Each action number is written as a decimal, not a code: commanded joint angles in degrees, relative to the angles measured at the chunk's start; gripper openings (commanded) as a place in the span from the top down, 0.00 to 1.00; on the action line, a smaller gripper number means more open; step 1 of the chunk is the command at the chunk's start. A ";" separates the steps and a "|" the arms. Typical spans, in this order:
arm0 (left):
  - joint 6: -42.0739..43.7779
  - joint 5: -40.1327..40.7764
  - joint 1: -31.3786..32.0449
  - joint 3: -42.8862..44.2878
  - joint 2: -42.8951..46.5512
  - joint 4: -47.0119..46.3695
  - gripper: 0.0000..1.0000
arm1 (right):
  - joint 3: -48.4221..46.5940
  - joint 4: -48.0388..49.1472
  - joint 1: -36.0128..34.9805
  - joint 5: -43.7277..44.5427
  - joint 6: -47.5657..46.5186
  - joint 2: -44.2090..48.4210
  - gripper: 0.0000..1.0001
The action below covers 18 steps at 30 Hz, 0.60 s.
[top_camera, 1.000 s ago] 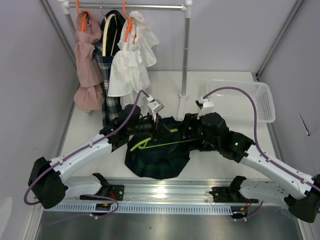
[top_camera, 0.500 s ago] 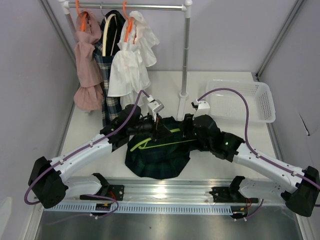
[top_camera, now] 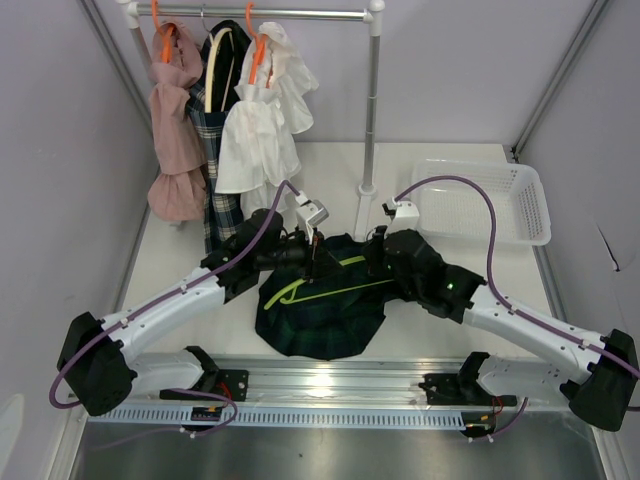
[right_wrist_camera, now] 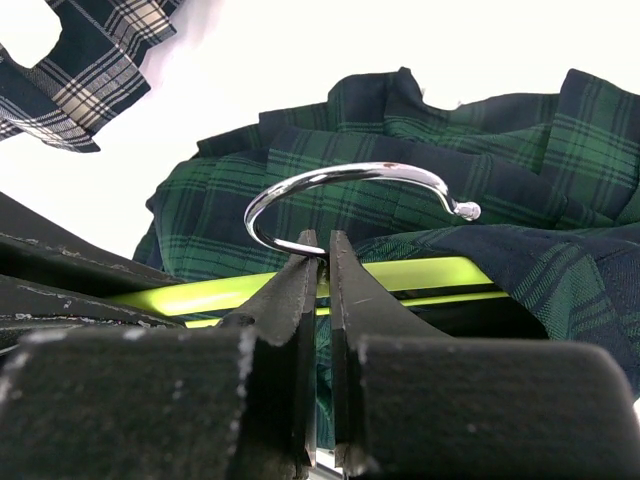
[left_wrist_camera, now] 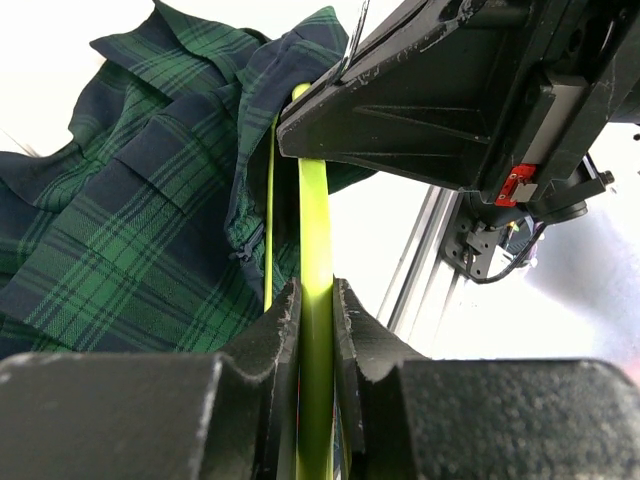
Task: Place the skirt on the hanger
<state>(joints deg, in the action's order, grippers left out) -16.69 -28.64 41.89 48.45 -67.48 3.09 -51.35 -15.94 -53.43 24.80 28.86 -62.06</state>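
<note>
**Two pincers sharing one hanger**

Both arms are working mid-threading: the left gripper is clamping the bar of the lime hanger, while the right gripper is pinching its neck just under the metal hook. The plaid skirt is lying beneath both pincers, partly draped over the hanger. Next, the cloth probably needs easing further along the bar. No readable writing is showing.

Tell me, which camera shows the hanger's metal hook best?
The right wrist view: the whole hook curves above the right gripper, which pinches its stem. The left wrist view shows the green bar in the left gripper and only a sliver of the hook; from above, it is just a faint, thin arc.
</note>
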 commanded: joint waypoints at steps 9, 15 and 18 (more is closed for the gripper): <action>2.45 2.63 0.47 3.76 2.18 2.27 0.56 | 0.46 1.27 0.08 2.01 -1.53 0.98 1.00; 4.99 8.68 0.48 6.66 7.08 9.28 0.44 | 0.55 0.48 1.40 1.92 -1.44 1.68 1.00; 5.17 15.79 0.56 7.89 11.13 12.37 0.40 | 0.38 -0.14 3.06 1.40 -1.09 2.12 1.00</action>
<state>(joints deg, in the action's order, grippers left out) -13.54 -20.62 42.13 52.45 -62.02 12.23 -50.57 -16.16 -52.03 24.36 28.49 -61.84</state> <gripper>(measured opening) 0.587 0.035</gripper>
